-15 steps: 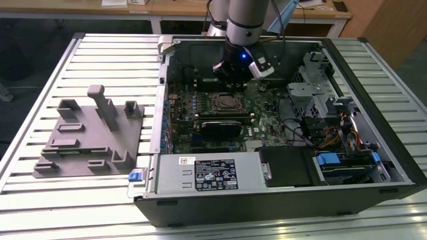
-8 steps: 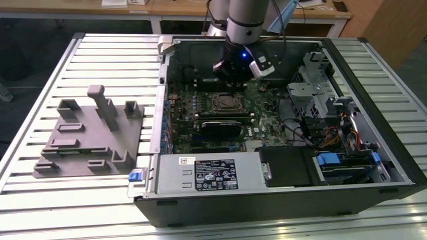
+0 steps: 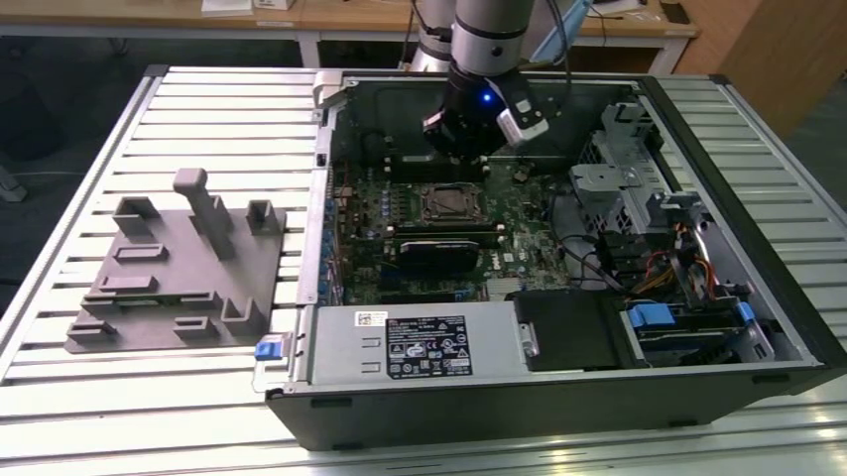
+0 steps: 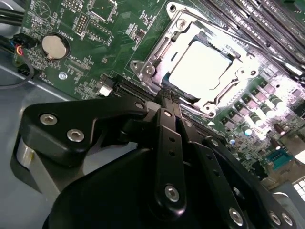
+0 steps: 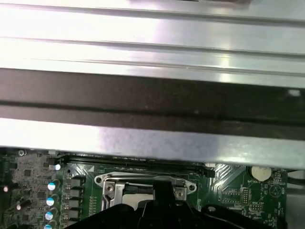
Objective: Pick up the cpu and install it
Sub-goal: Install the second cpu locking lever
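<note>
The cpu (image 4: 202,64), a silvery square chip, lies flat inside the metal frame of the socket (image 4: 151,59) on the green motherboard. My gripper (image 4: 167,98) hangs just above the board at the socket's edge, beside the cpu and not touching it. Its two black fingers are pressed together with nothing between them. In the exterior view the gripper (image 3: 466,151) sits inside the open computer case, just behind the socket (image 3: 450,203). The first wrist view shows the socket frame (image 5: 110,183) right in front of the gripper's black body.
A grey fixture (image 3: 173,268) with upright posts stands on the slatted table at the exterior view's left. A silver box with a white label (image 3: 411,342) fills the case's near side. Drive cages and cables (image 3: 662,258) crowd the exterior view's right. A coin battery (image 4: 55,45) and memory slots (image 4: 248,19) flank the socket.
</note>
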Motion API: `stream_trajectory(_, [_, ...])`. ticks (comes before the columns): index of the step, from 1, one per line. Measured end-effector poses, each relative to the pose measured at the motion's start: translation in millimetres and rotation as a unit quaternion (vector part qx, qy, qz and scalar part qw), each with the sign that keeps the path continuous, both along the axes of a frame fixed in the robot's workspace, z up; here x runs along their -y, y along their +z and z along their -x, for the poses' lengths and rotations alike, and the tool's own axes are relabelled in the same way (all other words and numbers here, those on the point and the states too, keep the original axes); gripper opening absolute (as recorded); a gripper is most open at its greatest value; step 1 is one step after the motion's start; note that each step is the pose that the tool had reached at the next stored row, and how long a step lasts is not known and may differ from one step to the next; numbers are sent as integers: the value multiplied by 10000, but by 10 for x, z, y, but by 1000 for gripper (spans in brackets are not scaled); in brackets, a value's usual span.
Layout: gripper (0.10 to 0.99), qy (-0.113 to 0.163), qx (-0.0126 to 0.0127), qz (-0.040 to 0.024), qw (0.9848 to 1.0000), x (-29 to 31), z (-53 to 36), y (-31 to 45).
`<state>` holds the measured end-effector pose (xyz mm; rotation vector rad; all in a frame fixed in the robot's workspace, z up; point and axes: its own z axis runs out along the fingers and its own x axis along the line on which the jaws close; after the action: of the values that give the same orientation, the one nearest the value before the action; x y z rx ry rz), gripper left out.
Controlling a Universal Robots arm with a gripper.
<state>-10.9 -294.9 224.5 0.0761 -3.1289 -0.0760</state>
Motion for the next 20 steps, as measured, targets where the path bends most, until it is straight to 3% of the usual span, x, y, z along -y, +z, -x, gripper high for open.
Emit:
stream_trajectory(13, [106, 0, 0, 0, 10000, 202, 0, 1])
stream_trajectory(20, [106, -1, 0, 0, 10000, 240, 0, 1])
